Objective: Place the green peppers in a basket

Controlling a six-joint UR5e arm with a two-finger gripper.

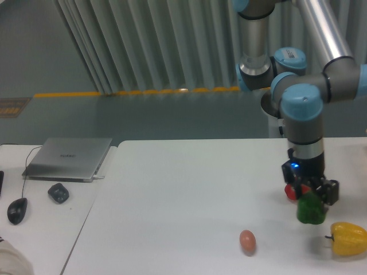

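Gripping the green pepper [311, 209], my claw [310, 195] sits right on top of it at the worktop's [183, 195] right side, red pepper [292, 192] just behind, yellow pepper [347, 239] near; it's lifted off the worktop. No basket in view, so placing is all still left.

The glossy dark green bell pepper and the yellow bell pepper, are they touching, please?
Apart. The fixed camera shows bare white table between the glossy dark green bell pepper and the yellow bell pepper.
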